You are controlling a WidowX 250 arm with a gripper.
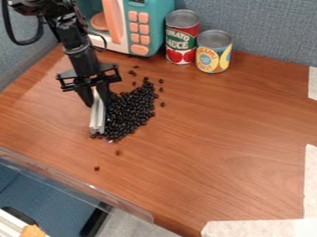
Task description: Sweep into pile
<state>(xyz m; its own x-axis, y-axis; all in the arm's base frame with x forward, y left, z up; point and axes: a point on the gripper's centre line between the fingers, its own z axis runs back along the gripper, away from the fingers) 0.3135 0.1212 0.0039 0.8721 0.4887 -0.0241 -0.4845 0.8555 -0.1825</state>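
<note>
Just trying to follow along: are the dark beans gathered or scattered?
Mostly gathered: the dark beans lie in one dense patch beside the pale strip, with a few strays beyond its edges.

You're seeing, from mid-view, a teal toy microwave (152, 28) with salmon-pink buttons sitting just left of 12 o'clock. A red-labelled can (181, 39) is standing upright beside it at 12, and a shorter, yellow-labelled can (214, 52) is standing at 1. Pale tape (310, 185) is lining your wood-grain tabletop (229, 134) at 4, with more running toward 5. A clear plastic strip (86, 189) is edging it toward 7, and a blue-grey fabric partition (266, 28) is rising behind, spanning 11 to 2.
</note>
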